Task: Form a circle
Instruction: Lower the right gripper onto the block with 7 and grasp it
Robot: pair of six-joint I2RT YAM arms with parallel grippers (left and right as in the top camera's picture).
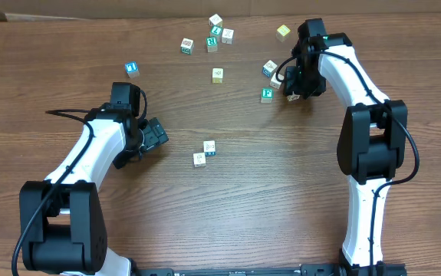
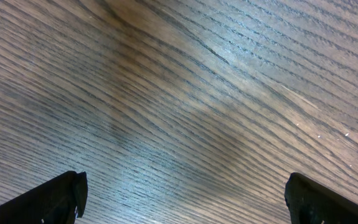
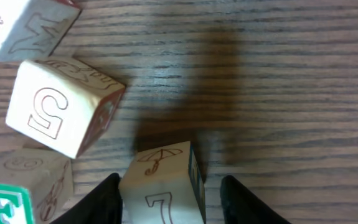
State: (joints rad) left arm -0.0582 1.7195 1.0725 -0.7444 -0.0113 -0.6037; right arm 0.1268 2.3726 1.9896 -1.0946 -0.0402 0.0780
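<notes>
With our right pincer [image 3: 170, 185], jaws apart, we straddle the 7 cube [image 3: 160, 167] at two o'clock to fetch it for the circle; our left pincer [image 2: 183, 186] gapes idle.

Cream alphabet cubes, four of them bunched close together.
The circle [image 1: 218, 33] is a tight bunch of four tiny cream wooden cubes with green and blue printed faces. It lies flat on the worktop [image 1: 281, 199], well off to the left of the right tool [image 3: 170, 202] and farther out; whether all four touch is too small to tell. Between that tool's fingers [image 3: 104, 199] sits a cream cube marked 7 [image 3: 163, 186], an umbrella printed on its far face. To its left lie a cube marked 5 [image 3: 57, 109], turned askew, a cube marked M [image 3: 26, 28] and a green F cube [image 3: 4, 205].
</notes>
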